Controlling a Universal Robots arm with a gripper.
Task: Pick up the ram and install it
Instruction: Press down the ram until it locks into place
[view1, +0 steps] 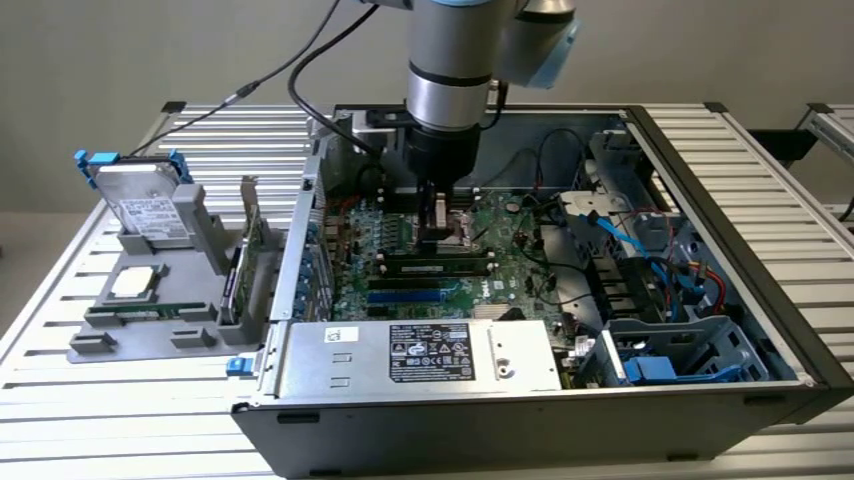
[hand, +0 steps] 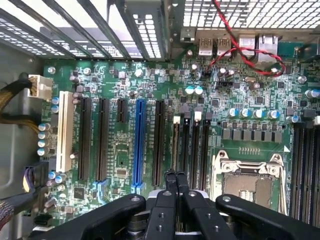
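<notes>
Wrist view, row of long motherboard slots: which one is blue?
The blue slot, which has black slots on both sides of it. The only other one that is not black is the white slot at the row's end.

Gripper (hand: 176, 181) matt black; motherboard (hand: 125, 150) glossy green.

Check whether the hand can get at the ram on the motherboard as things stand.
Probably yes. The hand hangs right over the ram inside the open case, with no cable or card between them. Whether they touch cannot be told.
</notes>
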